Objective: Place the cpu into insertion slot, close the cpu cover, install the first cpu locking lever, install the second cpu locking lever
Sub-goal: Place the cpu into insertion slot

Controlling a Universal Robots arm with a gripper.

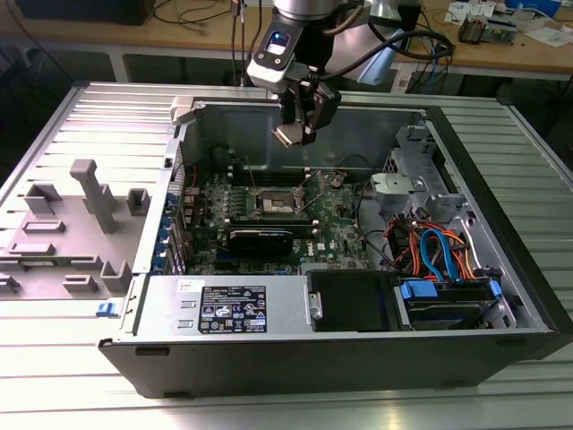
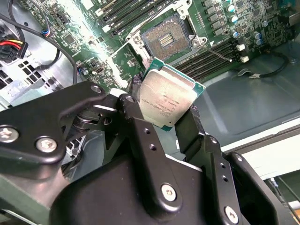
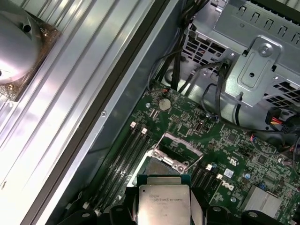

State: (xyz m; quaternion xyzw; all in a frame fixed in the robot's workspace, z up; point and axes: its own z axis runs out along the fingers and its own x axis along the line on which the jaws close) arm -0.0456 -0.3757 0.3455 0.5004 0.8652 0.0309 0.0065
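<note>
gripper [image 1: 295,134]: clamped on the cpu [image 2: 168,101] at two opposite edges | cpu: held in the air above the green motherboard [image 1: 336,226], apart from the insertion slot [image 2: 168,40] | insertion slot: dark centre exposed | cpu cover [image 3: 176,164]: raised

There is one hand [image 2: 165,111] with two black fingers [image 2: 193,125], and between them sits one cpu [image 2: 168,96]. Below the hand lies one insertion slot [image 2: 166,38], and at its edge stands one cpu cover [image 3: 172,162], swung open. Two banks of long black memory slots [image 2: 133,8] flank that slot, one bank on either side; the number in each bank cannot be told. Two wire levers [image 2: 213,50] can be counted for certain. One round coin battery [image 3: 164,104] lies below the hand, past the slot. One open computer case [image 1: 340,354] stands on one bench [image 1: 89,394].
</note>
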